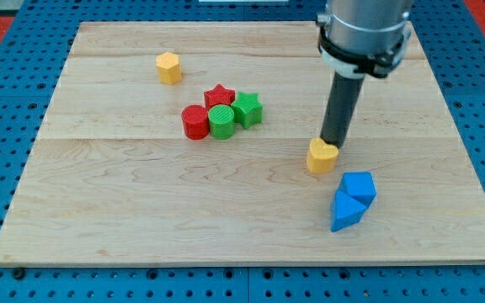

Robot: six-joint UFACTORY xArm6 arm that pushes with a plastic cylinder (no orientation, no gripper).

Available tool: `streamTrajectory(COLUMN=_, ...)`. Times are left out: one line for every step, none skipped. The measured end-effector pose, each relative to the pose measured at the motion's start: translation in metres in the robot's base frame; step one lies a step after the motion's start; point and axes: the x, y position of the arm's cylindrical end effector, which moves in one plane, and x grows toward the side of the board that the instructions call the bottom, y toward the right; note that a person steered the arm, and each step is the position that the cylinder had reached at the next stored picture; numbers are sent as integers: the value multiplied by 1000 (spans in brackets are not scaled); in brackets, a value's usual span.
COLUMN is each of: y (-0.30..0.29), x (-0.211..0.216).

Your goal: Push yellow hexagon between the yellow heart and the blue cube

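The yellow hexagon [168, 67] sits near the view's top left, far from my tip. A second yellow block, which looks like the yellow heart [321, 156], lies right of centre. My tip [335, 144] is right against this block's upper right side. The blue cube [359, 186] lies a little below and to the right of the heart, a small gap apart. A blue triangle-like block [344, 212] touches the cube's lower left side.
A cluster sits at centre left: red cylinder [195, 122], green cylinder [221, 121], red star [219, 95] and green star [247, 109]. The wooden board [99, 210] ends well to the right of the blue blocks.
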Motion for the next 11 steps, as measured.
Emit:
streamTrajectory(y=0, x=1)
streamTrajectory(y=25, x=-72)
streamTrajectory(y=-20, x=-167)
streamTrajectory(y=-139, x=-224)
streamTrajectory(y=-261, x=-225)
streamTrajectory(y=-284, x=-189)
streamTrajectory(y=-201, x=-159)
streamTrajectory(y=-95, x=-147)
streamTrajectory(y=-89, x=-137)
streamTrajectory(y=-195, x=-192)
streamTrajectory(y=-249, x=-154)
